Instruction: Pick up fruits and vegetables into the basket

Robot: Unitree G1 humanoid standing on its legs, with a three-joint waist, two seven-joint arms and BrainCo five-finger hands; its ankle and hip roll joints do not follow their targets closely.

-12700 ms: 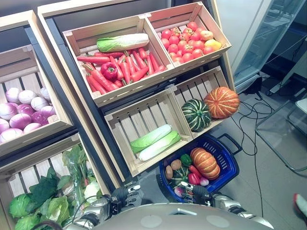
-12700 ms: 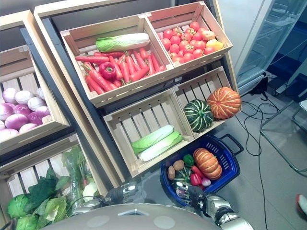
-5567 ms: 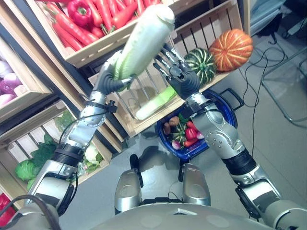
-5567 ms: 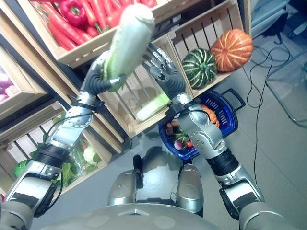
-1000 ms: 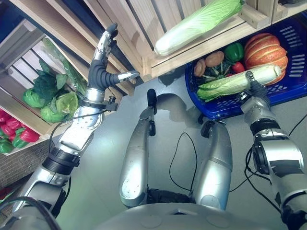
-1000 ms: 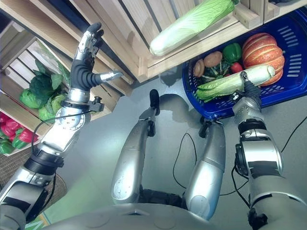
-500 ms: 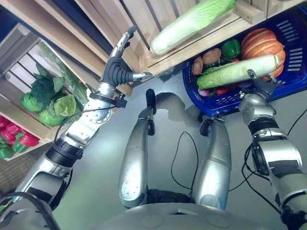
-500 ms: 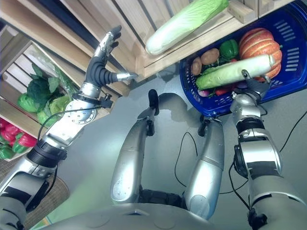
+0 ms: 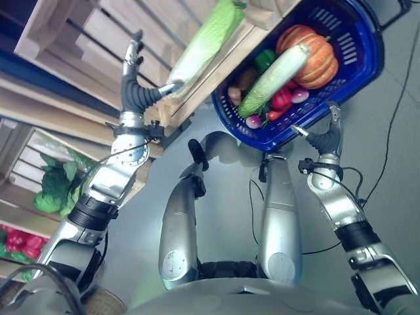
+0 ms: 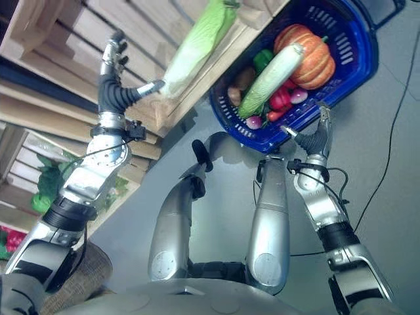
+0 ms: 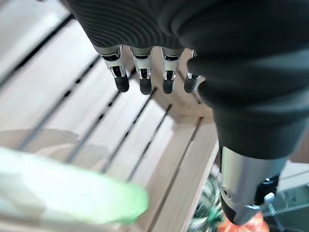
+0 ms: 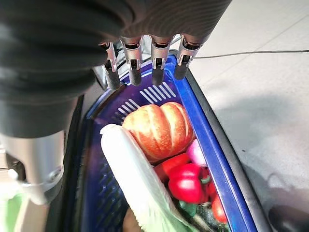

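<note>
At far left, leafy green vegetables [image 9: 56,190] sit in a low wooden crate [image 9: 26,172]. The left hand [image 9: 136,92] is raised in front of the slatted wooden crate [image 9: 111,39] above, fingers [image 11: 142,79] straight and spread, thumb stretched toward the napa cabbage [image 9: 203,42] that lies on that crate's slats; the thumb tip is just beside the cabbage's pale end, and whether it touches cannot be told. The hand holds nothing.

Further right, the blue plastic basket [image 9: 364,49] stands on the grey floor [image 9: 407,164] below the crate's front edge. A second napa cabbage [image 9: 272,79] lies slantwise across the top of its load, leaning against an orange pumpkin [image 9: 312,56]. Around them are a green bell pepper [image 9: 264,59], a brown potato [image 9: 247,77], red peppers [image 12: 186,183] and small purple-white bulbs [image 9: 253,121].

The right hand [image 9: 325,138] hovers just outside the basket's near rim, fingers [image 12: 155,65] straight and relaxed, empty and apart from the cabbage.
</note>
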